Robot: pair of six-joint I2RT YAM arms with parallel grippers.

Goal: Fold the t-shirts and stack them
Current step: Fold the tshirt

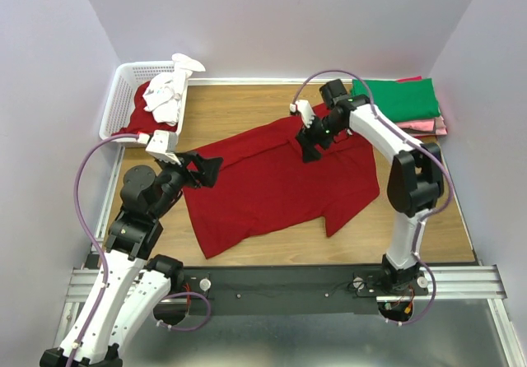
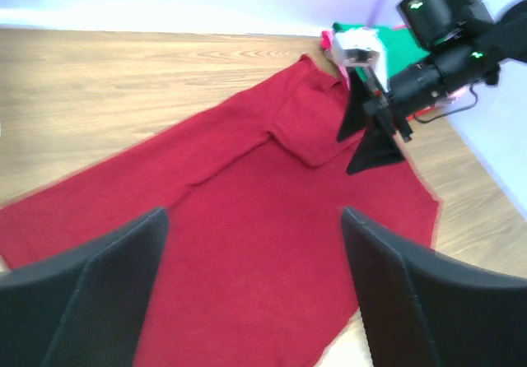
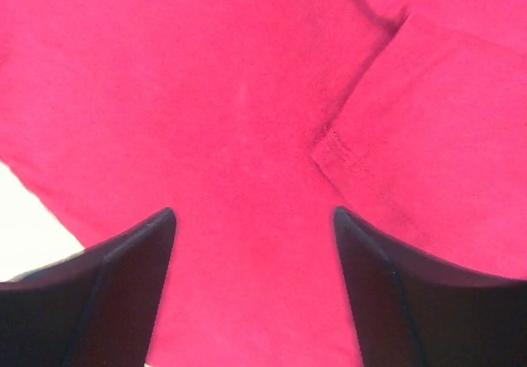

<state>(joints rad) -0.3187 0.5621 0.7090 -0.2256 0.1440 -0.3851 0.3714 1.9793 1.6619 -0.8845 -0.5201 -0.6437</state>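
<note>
Left gripper [image 1: 211, 171]: my jaws spread wide, empty, at red t-shirt [image 1: 272, 190] edge | right gripper [image 1: 310, 151]: jaws apart, empty, over its sleeve

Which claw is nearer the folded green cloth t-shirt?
Right. The right claw hovers over the spread dark red cloth t-shirt, a short way from the folded green cloth t-shirt. The left claw is at the red shirt's opposite edge, much farther.
</note>
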